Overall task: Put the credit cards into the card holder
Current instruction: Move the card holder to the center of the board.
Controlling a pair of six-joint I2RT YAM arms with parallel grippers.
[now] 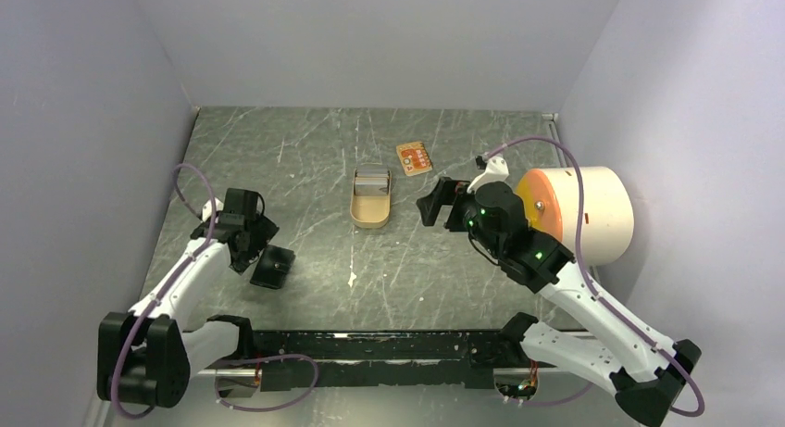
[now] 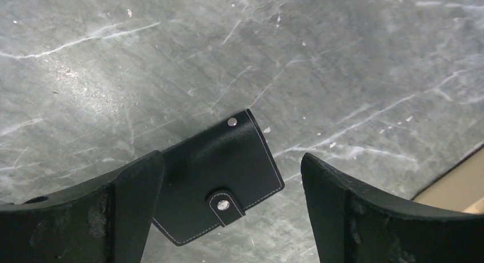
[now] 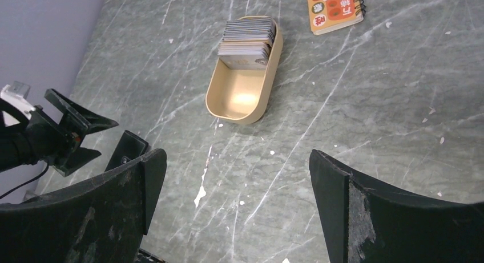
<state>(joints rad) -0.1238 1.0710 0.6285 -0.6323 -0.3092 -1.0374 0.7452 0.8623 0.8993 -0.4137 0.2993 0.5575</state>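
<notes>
Top external view, left to right: left gripper (image 1: 252, 242), fingers spread and empty, hangs just beside the snapped-shut card holder (image 1: 272, 267); credit cards (image 1: 372, 178) are stacked at the far end of a tin (image 1: 370, 214) whose long axis runs near-to-far; right gripper (image 1: 431, 205), likewise spread and empty, is nearer the cards.

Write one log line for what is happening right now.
left gripper open, above snapped-shut wallet | right gripper open, empty | cards stacked in tan tin
</notes>
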